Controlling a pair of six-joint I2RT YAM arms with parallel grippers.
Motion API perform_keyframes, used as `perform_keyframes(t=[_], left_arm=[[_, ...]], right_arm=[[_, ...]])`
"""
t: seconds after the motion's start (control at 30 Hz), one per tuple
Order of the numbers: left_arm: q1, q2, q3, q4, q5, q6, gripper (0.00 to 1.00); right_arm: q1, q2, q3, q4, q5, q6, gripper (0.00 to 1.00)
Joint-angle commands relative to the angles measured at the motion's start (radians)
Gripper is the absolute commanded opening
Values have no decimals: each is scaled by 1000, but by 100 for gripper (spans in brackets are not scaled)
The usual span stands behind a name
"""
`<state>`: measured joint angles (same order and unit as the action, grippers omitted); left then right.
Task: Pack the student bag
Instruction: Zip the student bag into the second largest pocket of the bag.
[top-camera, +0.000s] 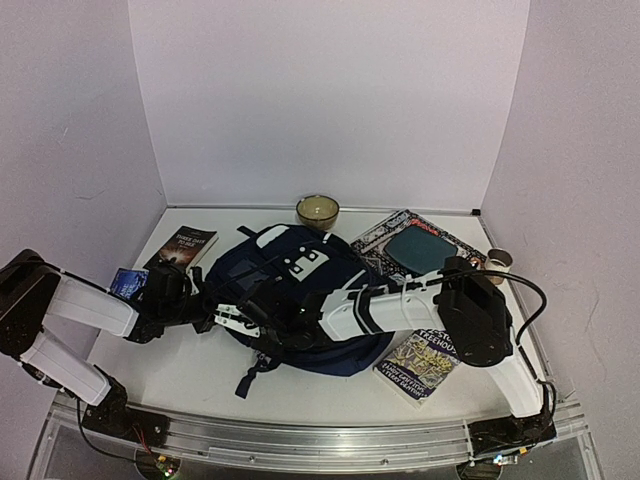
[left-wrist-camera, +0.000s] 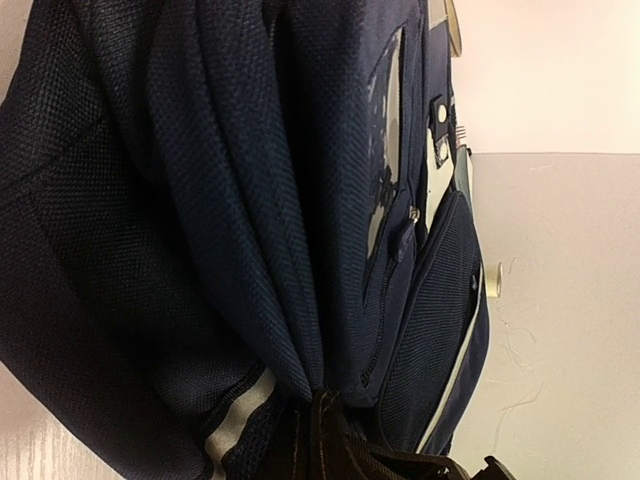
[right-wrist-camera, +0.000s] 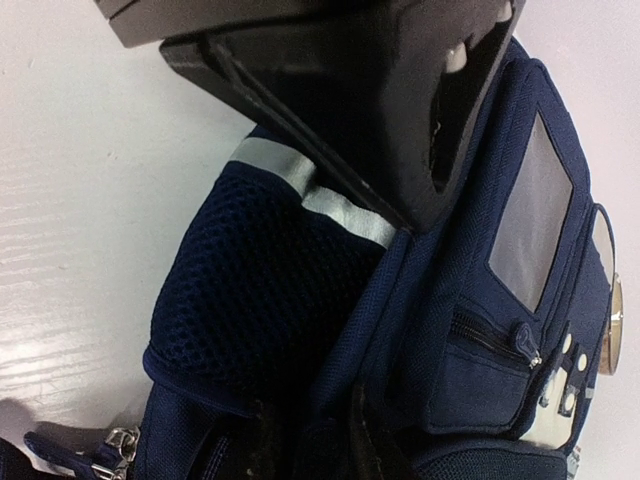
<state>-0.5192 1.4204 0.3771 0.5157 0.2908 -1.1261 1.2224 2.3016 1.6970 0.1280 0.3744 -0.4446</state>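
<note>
White bench (top-camera: 180, 370), pale lilac walls (top-camera: 330, 100) on three sides, a closed booth. Student bag (top-camera: 325, 272) lay flat at bench ctr, front pocket up. Bowl (top-camera: 317, 211) just beside it at 12 o'clock. Dark book (top-camera: 185, 247) at 10, teal-cover magazine (top-camera: 420, 245) at 2, small cup (top-camera: 498, 260) further out at 3, by the wall.

Hard to make out: patterned book (top-camera: 420, 365) at 4 o'clock, partly under R arm (top-camera: 400, 305), title only partly readable. Small blue item (top-camera: 128, 284) at 9, by L arm (top-camera: 95, 305); couldn't tell what it was. In top view both pincers were dark on navy cloth, tips lost. Bag's 4-to-8 o'clock part was crossed by the arms.

L pincer (left-wrist-camera: 318, 425) at bag's 8 o'clock edge, clamped tight on a bunch of bag fabric, folds converging into it. R pincer (right-wrist-camera: 422, 195) over bag's 7 o'clock part, fingers at the end of the mesh pocket away from the grey stripe (right-wrist-camera: 300, 185). How wide it stood, or whether it gripped anything: couldn't tell.
</note>
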Motion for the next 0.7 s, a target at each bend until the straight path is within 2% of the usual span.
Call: perform_keyframes(t=[0.0,0.1,0.23,0.67], left_arm=[[-23,-11,19,52,36,10,0],[-23,8,29,51,28,20,0],[-13,30,46,51,17,41,0],[17,81,80,45,29,58,0]], right_arm=[[0,-61,-31,-17,-37,24,14],[-1,-113,-76,-19,-61,49,7],[0,-193,-140,-25,-110,101,1],[6,-328,-331,-16,-210,309,2]])
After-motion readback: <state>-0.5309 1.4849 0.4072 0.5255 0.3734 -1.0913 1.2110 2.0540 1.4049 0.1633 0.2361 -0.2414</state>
